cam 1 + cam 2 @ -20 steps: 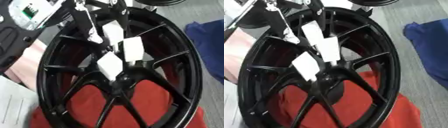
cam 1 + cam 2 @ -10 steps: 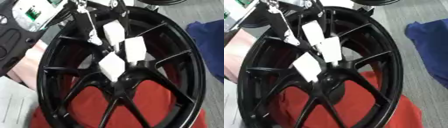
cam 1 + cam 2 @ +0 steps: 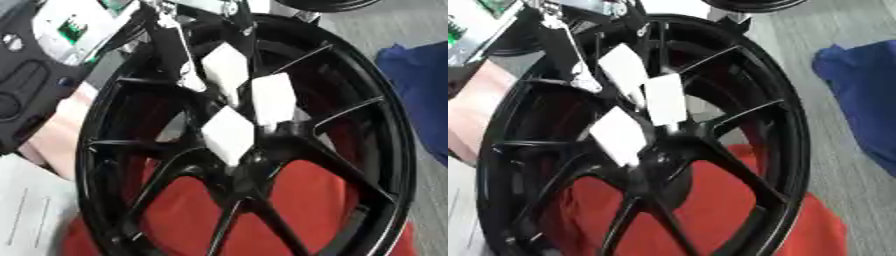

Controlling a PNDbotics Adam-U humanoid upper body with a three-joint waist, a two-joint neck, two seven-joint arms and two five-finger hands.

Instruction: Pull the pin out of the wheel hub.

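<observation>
A large black spoked wheel (image 3: 389, 150) lies on a red cloth (image 3: 306, 200), with its hub (image 3: 254, 167) near the middle of the view. My left hand (image 3: 273, 97) reaches in from the upper left. Its fingers, tipped with white pads (image 3: 664, 100), stretch down over the spokes and end just above the hub, slightly spread. I cannot make out the pin; the hub's centre is dark and partly covered by the lowest pad (image 3: 229, 134). Nothing shows between the fingers. My right hand is out of view.
My left forearm (image 3: 26, 100), black with a green circuit board (image 3: 74, 30), fills the upper left. A blue cloth (image 3: 424, 90) lies right of the wheel on grey floor. White paper (image 3: 26, 215) and a pink surface (image 3: 57, 135) lie to the left.
The whole picture has shifted a little down and right, so the camera moved. The hand holds the same place over the hub.
</observation>
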